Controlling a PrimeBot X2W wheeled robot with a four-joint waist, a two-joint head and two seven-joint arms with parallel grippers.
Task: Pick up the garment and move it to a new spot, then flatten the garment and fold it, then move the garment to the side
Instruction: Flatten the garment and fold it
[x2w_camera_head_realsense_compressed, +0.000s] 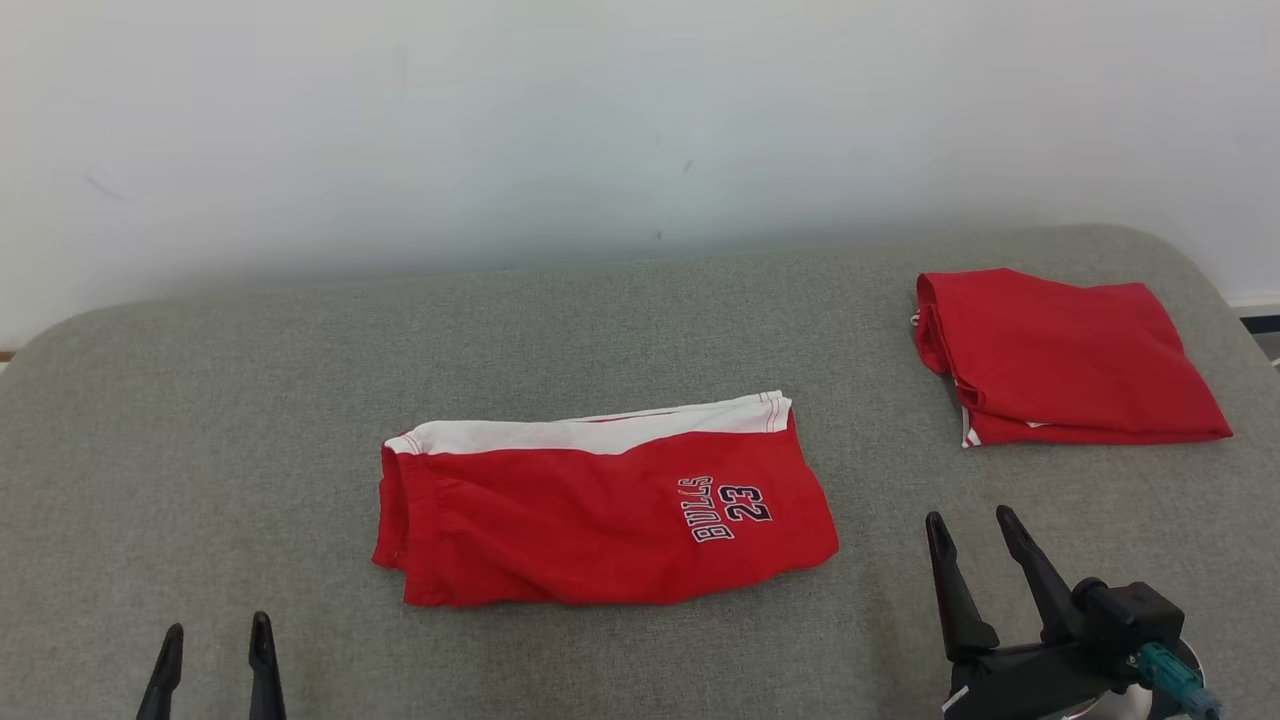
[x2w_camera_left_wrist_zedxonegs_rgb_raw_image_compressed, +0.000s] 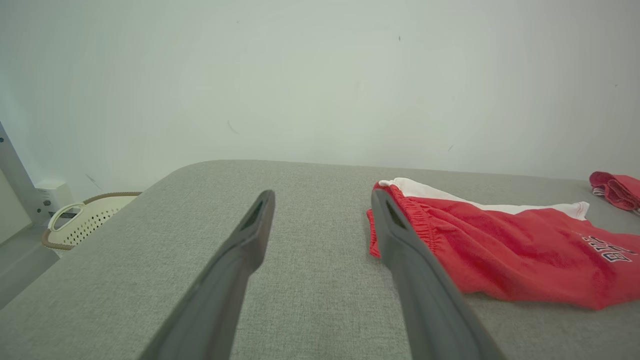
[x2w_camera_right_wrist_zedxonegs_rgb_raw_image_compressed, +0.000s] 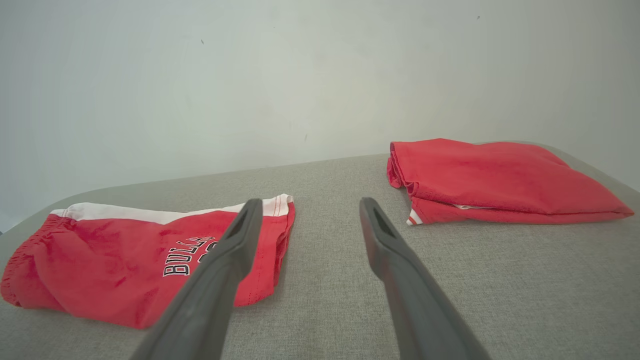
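Lying folded near the middle of the grey padded table (x2w_camera_head_realsense_compressed: 200, 420), the red shorts (x2w_camera_head_realsense_compressed: 600, 520) are showing a white strip along their far edge, with the BULLS 23 print toward their right end and the elastic waistband bunching at the left end. The left gripper (x2w_camera_head_realsense_compressed: 218, 625) is hovering at the lower left of the head view, apart from the shorts, its jaws standing wide apart. The right gripper (x2w_camera_head_realsense_compressed: 970, 515) is sitting just off the shorts' right end, not touching the hem, jaws spread wide too. It's pointing into the gap between the shorts and a second folded red garment (x2w_camera_head_realsense_compressed: 1065, 360), which is lying by the table's far right corner, well apart from the shorts. A cream perforated basket (x2w_camera_left_wrist_zedxonegs_rgb_raw_image_compressed: 85, 220) is peeking out past the table edge in the left wrist view, and a plain pale wall (x2w_camera_head_realsense_compressed: 640, 120) is running behind it all
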